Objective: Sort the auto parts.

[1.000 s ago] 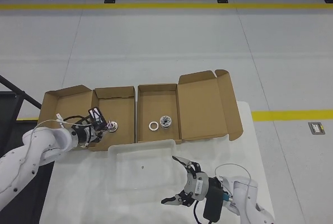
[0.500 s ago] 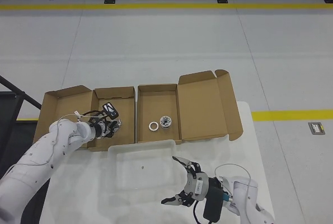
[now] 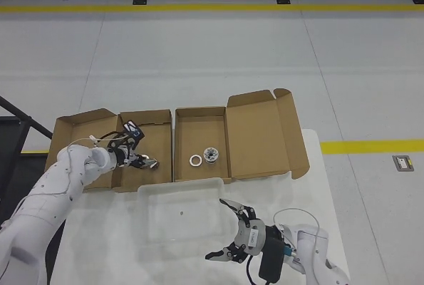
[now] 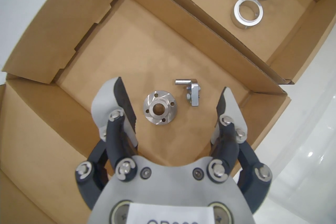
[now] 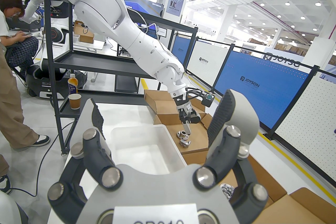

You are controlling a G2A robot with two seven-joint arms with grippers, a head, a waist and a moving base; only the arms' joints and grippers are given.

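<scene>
1. Presently the left gripper (image 4: 172, 89) hangs over the left cardboard box (image 4: 105, 38), its jaws spread wide with nothing between them.
2. On that box's floor, below the spread fingers, lie a round flange disc (image 4: 160, 111) and a small bracket with a pin (image 4: 191, 93). They sit just beside each other and neither touches the fingers.
3. Next door, the right cardboard box (image 3: 201, 128) holds a plain metal ring (image 3: 195, 160) and, just beside it, a perforated sleeve with a toothed head (image 3: 210, 154).
4. A white plastic bin (image 3: 183, 214) stands on the white table (image 3: 105, 228), near the front walls of both boxes.
5. At the bin's near right corner, the right gripper (image 3: 217, 229) is held above the table. Its jaws are also wide apart and carry nothing.
</scene>
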